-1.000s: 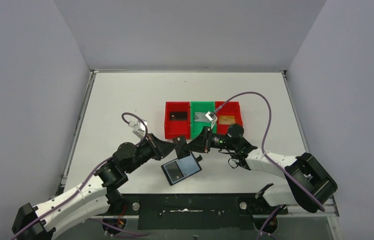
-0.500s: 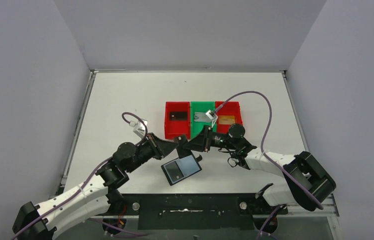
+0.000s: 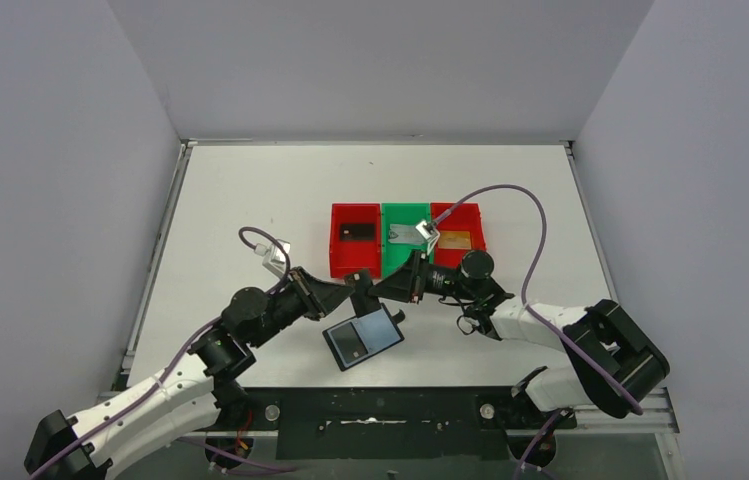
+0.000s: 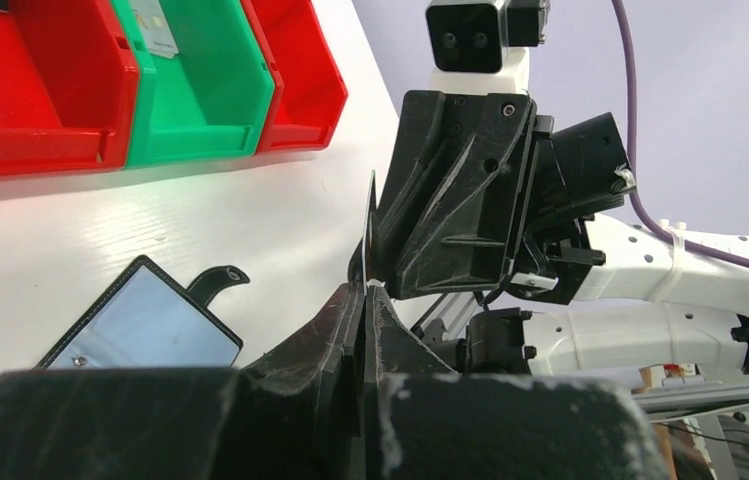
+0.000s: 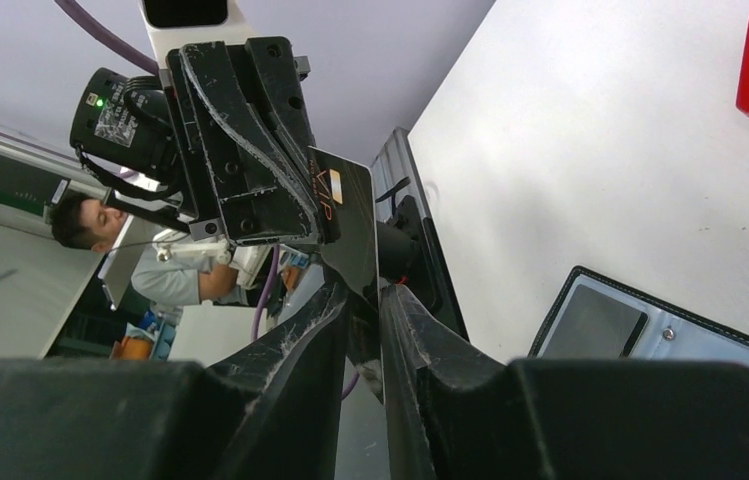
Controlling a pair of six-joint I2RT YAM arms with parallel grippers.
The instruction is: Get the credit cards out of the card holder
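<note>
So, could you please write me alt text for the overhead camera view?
Over a white table, the left gripper pinches a dark card, with the right gripper right up against it. An open card holder lies nearby, and red and green bins stand behind.

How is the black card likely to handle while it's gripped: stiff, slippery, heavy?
Probably stiff: the card juts straight out of the left gripper, whose shut jaws hold only part of it, with no visible droop. Likely slippery, since its face looks glossy. Probably light: edge-on in the left wrist view it shows as a thin sliver.
</note>
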